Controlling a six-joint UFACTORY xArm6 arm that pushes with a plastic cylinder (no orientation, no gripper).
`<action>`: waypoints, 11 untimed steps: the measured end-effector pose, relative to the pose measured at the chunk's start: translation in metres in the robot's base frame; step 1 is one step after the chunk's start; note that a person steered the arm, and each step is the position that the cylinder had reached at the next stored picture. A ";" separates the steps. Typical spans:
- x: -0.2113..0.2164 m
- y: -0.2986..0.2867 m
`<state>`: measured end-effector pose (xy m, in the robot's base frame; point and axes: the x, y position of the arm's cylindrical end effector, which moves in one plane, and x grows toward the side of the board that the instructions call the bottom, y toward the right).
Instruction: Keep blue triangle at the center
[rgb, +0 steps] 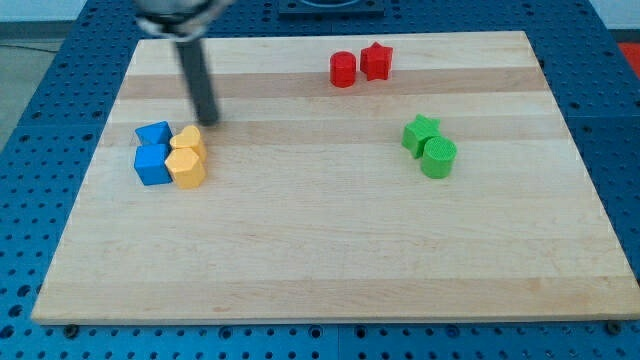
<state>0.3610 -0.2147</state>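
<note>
Wooden board (330, 250) is seen on a blue perforated base, with the blue triangle (152, 133) clustered at the view's left beside yellow blocks (187, 157), my tip (211, 122) just behind them, holding nothing.

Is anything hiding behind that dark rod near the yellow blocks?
My tip rests just behind the upper yellow block. Around the rod only bare wooden board shows. The strip directly behind the rod is covered, so I cannot see it, though no block peeks out.
</note>
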 end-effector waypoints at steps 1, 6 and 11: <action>0.008 -0.076; 0.020 0.116; 0.048 0.193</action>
